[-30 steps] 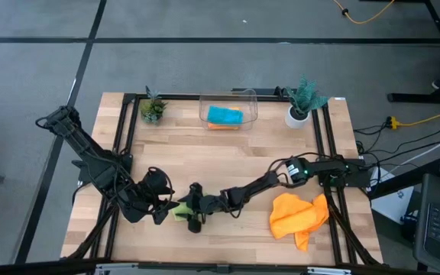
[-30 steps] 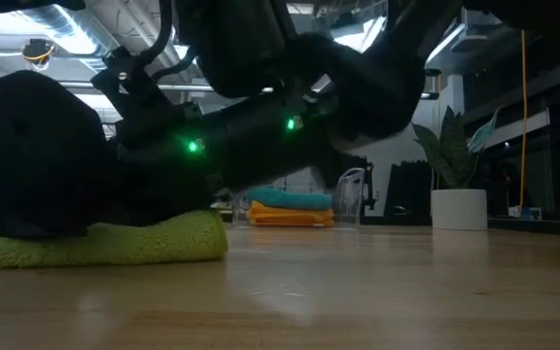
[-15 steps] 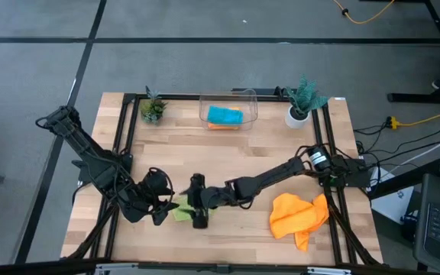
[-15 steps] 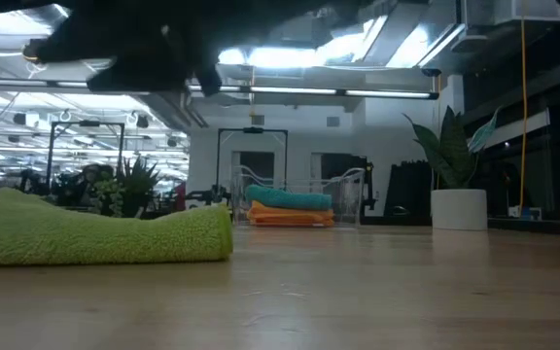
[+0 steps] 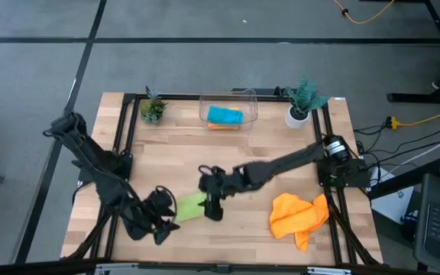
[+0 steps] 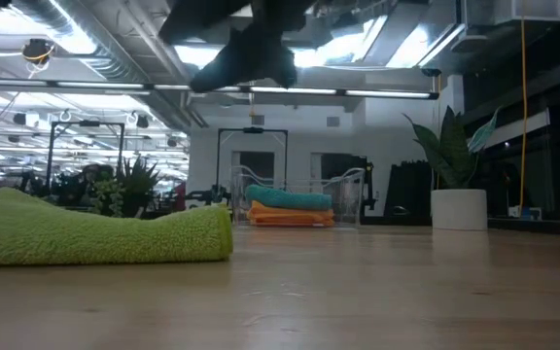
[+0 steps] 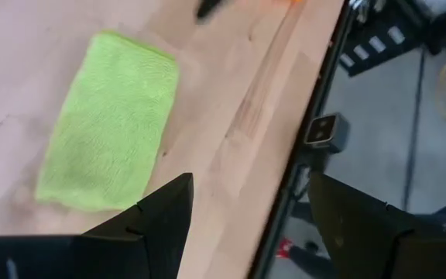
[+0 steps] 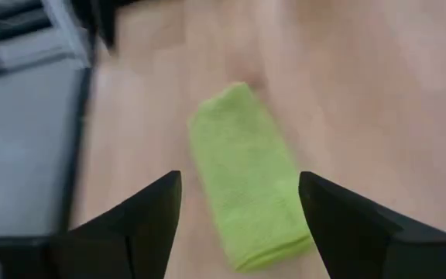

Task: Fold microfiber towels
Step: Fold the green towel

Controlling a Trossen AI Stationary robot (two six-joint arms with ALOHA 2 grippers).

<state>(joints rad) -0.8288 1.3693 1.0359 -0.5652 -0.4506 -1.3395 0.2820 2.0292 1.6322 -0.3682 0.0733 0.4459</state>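
green towel (image 5: 190, 207): folded, flat between both grippers
orange towel (image 5: 298, 214): crumpled, at 3 o'clock
bin (image 5: 228, 109): holds teal towel (image 5: 224, 115)
left gripper (image 5: 161, 226): released, empty
right gripper (image 5: 213, 206): released, empty

Grey concrete floor (image 5: 205, 61) with dark seams on all sides; yellow cable (image 5: 369, 14) at 1 o'clock. Overhead strip lights (image 6: 358, 92) beyond.

Lime green towel (image 5: 190, 206) folded into a thick narrow rectangle, lying flat on the desk (image 5: 243, 153) near the front edge, left of centre, nothing touching it. Orange towel (image 5: 299, 215) unfolded, crumpled in a loose heap at the front right. Teal-blue towel (image 5: 224, 115) folded and stacked on a folded orange one (image 6: 291, 219) inside the clear bin (image 5: 228, 108) at the back centre.
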